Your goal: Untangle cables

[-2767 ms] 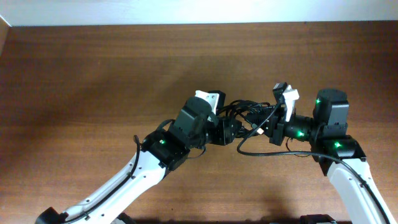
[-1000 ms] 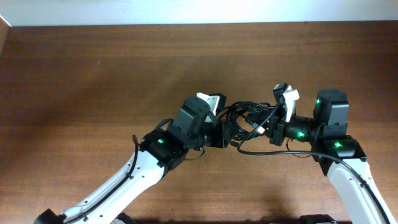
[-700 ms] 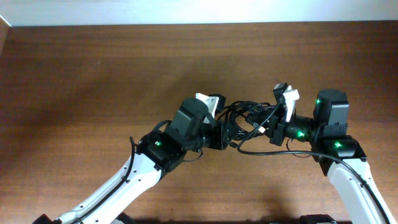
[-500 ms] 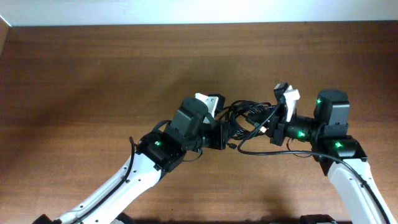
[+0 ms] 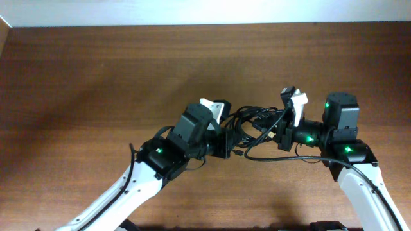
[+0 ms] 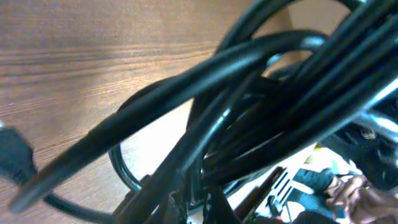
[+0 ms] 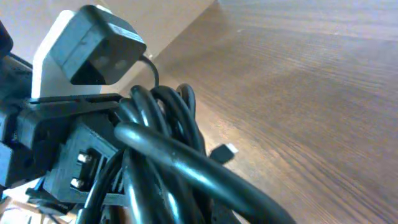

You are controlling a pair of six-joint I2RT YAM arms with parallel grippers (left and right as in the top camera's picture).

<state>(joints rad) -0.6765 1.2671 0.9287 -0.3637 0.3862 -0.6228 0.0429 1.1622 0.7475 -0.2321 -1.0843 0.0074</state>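
The cables (image 5: 253,120) form a black tangle hanging between my two grippers above the middle of the table. My left gripper (image 5: 231,138) grips the tangle's left side, shut on cords; in the left wrist view the cables (image 6: 236,106) fill the frame and run down between the closed jaws of the left gripper (image 6: 198,206). From the right, my right gripper (image 5: 278,131) is shut on the same tangle. In the right wrist view the cables (image 7: 161,146) hide its jaws. One small plug end (image 7: 222,151) dangles free.
One cord loop (image 5: 273,158) hangs in the air above the wooden table (image 5: 96,83) and trails toward the right arm. The left arm's wrist camera (image 7: 93,43) sits across the tangle from the right wrist. The table's far edge meets a white wall (image 5: 192,11).
The left gripper has closed on the cords and drawn slightly back, stretching the tangle a little. The right arm has stayed in place.
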